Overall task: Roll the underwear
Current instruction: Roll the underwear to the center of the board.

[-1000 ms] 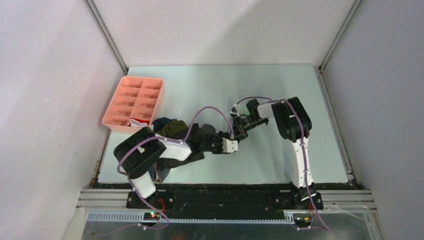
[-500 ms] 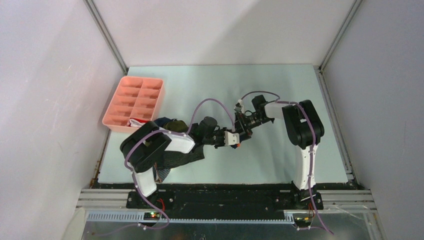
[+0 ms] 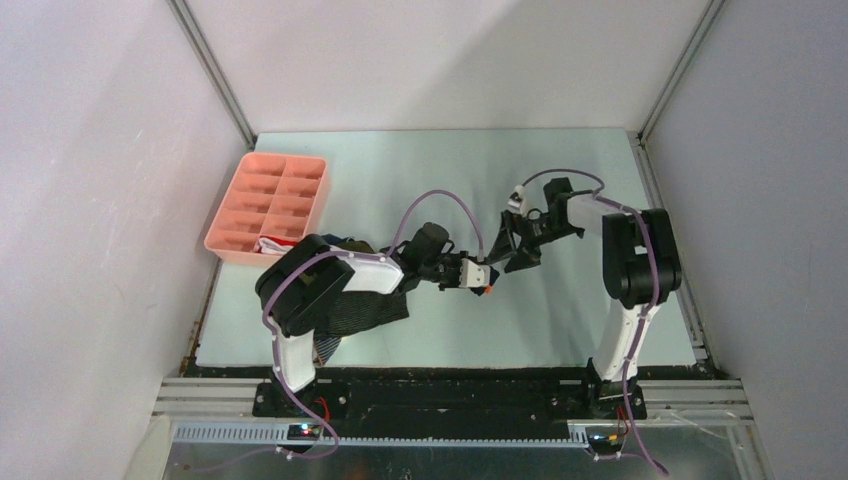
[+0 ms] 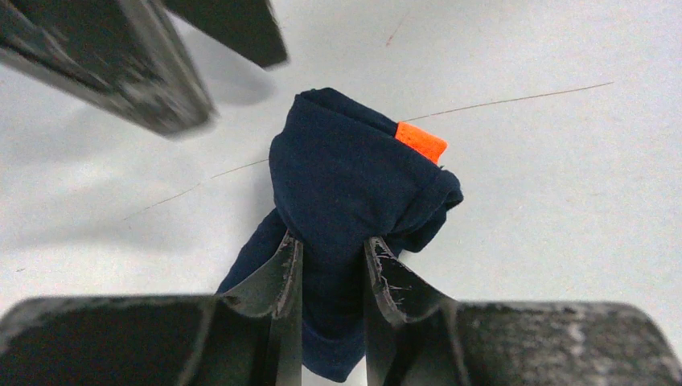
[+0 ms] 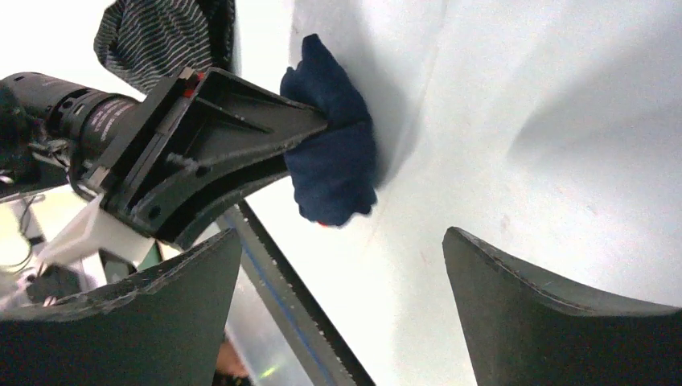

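A bunched navy underwear with an orange band hangs just above the table, and my left gripper is shut on its lower part. From above, that left gripper sits mid-table with the navy underwear at its tip. My right gripper stands open just right of it. In the right wrist view the navy underwear is ahead of the open right gripper and apart from it. A dark grey striped underwear lies under my left arm.
A pink compartment tray stands at the far left, with a red and white piece in its near corner compartment. The striped cloth shows behind the left arm. White walls close in the table on three sides.
The right gripper has opened, let go of the navy underwear and drawn back to the right. The left gripper closed on the underwear and shifted slightly right with it.
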Robot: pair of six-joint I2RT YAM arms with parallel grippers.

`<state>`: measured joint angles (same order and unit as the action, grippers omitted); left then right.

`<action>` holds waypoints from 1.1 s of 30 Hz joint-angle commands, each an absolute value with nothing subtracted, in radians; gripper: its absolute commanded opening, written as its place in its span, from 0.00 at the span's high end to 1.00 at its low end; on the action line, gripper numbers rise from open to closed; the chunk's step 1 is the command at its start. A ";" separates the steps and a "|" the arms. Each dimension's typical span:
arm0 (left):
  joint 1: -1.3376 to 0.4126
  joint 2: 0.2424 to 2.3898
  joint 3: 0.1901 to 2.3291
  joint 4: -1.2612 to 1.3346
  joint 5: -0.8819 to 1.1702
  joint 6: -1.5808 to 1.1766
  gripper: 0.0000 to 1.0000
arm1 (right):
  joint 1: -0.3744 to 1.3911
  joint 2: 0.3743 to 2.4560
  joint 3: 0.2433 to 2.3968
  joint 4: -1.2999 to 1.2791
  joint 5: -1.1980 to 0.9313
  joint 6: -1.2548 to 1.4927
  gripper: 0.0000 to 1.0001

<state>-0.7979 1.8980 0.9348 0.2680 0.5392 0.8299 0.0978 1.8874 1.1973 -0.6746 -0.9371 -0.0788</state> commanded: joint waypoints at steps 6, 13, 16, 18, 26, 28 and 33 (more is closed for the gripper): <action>-0.819 1.953 0.954 -0.308 0.591 0.799 1.00 | 0.067 1.241 0.818 -0.180 -0.601 -0.165 0.01; -0.772 1.927 1.040 -0.395 0.642 0.593 1.00 | 0.213 1.047 0.746 -0.337 -0.596 -0.415 0.01; -0.765 1.943 1.071 -0.404 0.658 0.523 1.00 | 0.368 0.896 0.579 -0.250 -0.539 -0.583 0.01; -0.753 1.969 1.088 -0.409 0.671 0.471 1.00 | 0.458 0.845 0.486 -0.169 -0.485 -0.610 0.01; -0.718 2.003 1.087 -0.399 0.684 0.403 1.00 | 0.659 1.003 0.408 0.019 -0.351 -0.624 0.10; -0.714 2.007 1.093 -0.414 0.689 0.409 1.00 | 0.656 1.023 0.407 0.062 -0.353 -0.647 0.12; -0.699 2.014 1.108 -0.431 0.694 0.410 1.00 | 0.661 1.099 0.484 0.104 -0.374 -0.626 0.20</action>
